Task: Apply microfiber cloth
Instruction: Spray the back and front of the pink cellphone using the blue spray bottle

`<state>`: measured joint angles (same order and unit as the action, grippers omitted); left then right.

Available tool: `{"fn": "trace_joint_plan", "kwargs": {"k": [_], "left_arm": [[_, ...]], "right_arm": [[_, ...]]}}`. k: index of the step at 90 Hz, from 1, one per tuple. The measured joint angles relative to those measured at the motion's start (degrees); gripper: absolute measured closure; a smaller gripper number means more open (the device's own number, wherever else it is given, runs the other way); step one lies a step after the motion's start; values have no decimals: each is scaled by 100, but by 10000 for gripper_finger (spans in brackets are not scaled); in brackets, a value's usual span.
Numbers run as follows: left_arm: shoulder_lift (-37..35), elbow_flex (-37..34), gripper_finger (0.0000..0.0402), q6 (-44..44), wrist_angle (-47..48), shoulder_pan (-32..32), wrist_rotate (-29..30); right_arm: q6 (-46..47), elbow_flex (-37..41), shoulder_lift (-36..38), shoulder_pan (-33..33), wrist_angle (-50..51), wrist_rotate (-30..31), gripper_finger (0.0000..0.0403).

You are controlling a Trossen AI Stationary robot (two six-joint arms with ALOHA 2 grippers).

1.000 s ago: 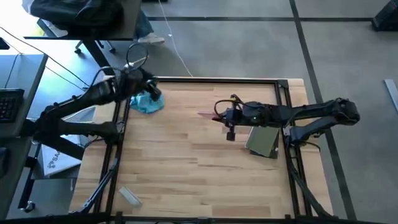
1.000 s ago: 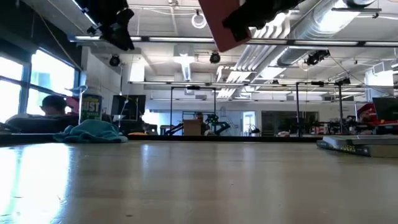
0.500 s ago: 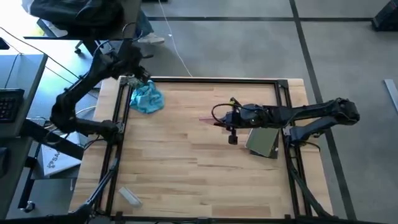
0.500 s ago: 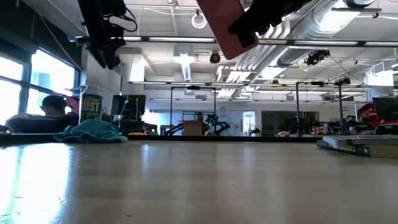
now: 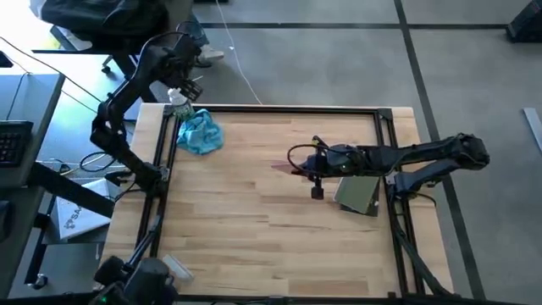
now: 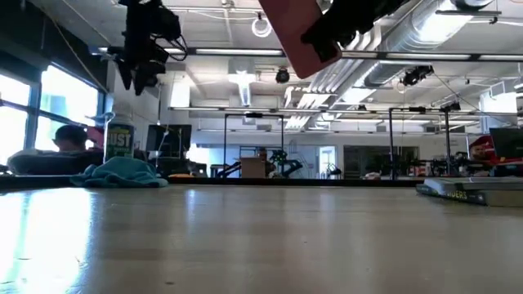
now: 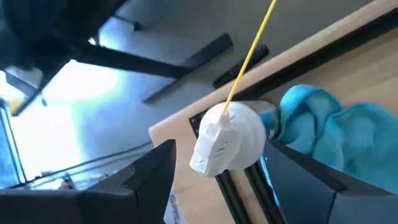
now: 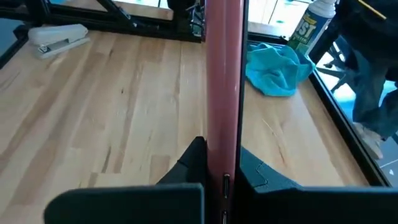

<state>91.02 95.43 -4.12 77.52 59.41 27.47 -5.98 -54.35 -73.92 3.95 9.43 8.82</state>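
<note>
The teal microfiber cloth (image 5: pixel 201 134) lies crumpled on the table near the far left corner; it also shows in the low view (image 6: pixel 121 171) and both wrist views (image 7: pixel 336 130) (image 8: pixel 277 68). My left gripper (image 5: pixel 179 83) hangs open, just above a white-capped spray bottle (image 7: pixel 221 143) that stands beside the cloth, its fingers wide apart and touching nothing. My right gripper (image 5: pixel 306 165) is over the table's middle, shut on a pink phone (image 8: pixel 224 81), which it holds up in the air (image 6: pixel 298 37). My right gripper pinches the phone's two flat faces between its fingers near one end (image 8: pixel 222 165). The fingers come roughly level from the table's right, and the phone sticks out beyond them toward the left. It is lifted clear of the table and tilted (image 6: pixel 296 41).
A grey-green book (image 5: pixel 358 193) lies under the right arm near the right edge. A stapler (image 5: pixel 178 267) sits at the near left corner. Black rails (image 5: pixel 288 108) frame the table. A person sits beyond the far left edge (image 6: pixel 69 139).
My left gripper has moved away from the cloth, toward the far left corner, and now hangs over the spray bottle. The cloth lies where it was.
</note>
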Motion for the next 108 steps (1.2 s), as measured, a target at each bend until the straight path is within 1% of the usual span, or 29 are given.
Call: {"fn": "trace_joint_plan", "kwargs": {"k": [4,14,23,29,39,50,90,98,108], "left_arm": [[68,30,174,26,-20,22,-19],[202,38,174,73,-11,171,-315],[388,38,174,131,-1,323,-451],[489,38,174,191,24,362,-360],[685,38,174,153,102,372,-16],[772,38,174,153,195,362,97],[824,38,175,-75,435,274,-48],[824,38,185,-201,513,240,-210],[824,38,214,-202,629,223,-612]], "right_arm": [[0,0,-4,27,43,2,402],[36,0,-43,92,124,-4,402],[135,0,-42,143,209,-9,402],[149,0,-42,185,290,-7,402],[149,0,-42,212,291,-8,402],[149,0,-42,222,324,-9,402],[259,0,-42,221,414,-4,402],[260,0,-40,221,414,-4,402],[258,0,-40,221,415,-4,402]]}}
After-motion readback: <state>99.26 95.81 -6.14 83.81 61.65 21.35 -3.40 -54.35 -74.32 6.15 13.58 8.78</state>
